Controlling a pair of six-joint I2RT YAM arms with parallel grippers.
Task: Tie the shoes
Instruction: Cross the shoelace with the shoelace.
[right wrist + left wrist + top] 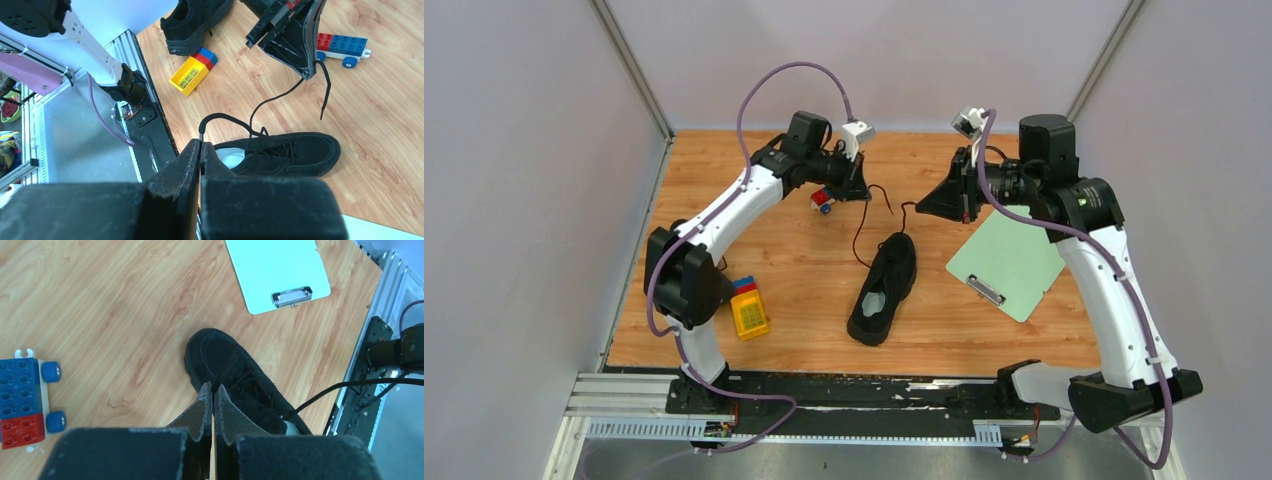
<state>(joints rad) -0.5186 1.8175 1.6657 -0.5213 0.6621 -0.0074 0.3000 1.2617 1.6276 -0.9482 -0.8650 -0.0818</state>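
1. Top external view: at the near left of the wooden table [794, 270] lies a yellow toy block [749, 316], with red and blue bricks at its far end.
2. In the right wrist view a second black shoe [192, 22] sits just above that block, cut off by the top edge of the frame. From above it cannot be made out.
3. The left gripper [862, 190] is at the far centre-left and points right. Its jaws are pressed together on the left lace end [856, 240]. The right wrist view shows the lace pinched at the gripper's tip, with a short free tail hanging below.
4. A small brick car [823, 201], red and blue with blue wheels, stands on the table just beside that gripper.
5. The left lace end runs from the gripper toward the near side and curves into the shoe [886, 285].
6. That shoe lies sole down in the middle of the table. Its toe is far and slightly right, its heel is near, and the pale insole shows in the opening.
7. The right lace end [902, 218] rises from the far part of the shoe.
8. The right gripper [921, 208] points left, facing the other gripper but apart from it. It is clamped on that lace end, which arches from its fingertips down to the shoe.
9. A pale green clipboard [1007, 255] lies flat to the right of the shoe, with its metal clip at the near end.
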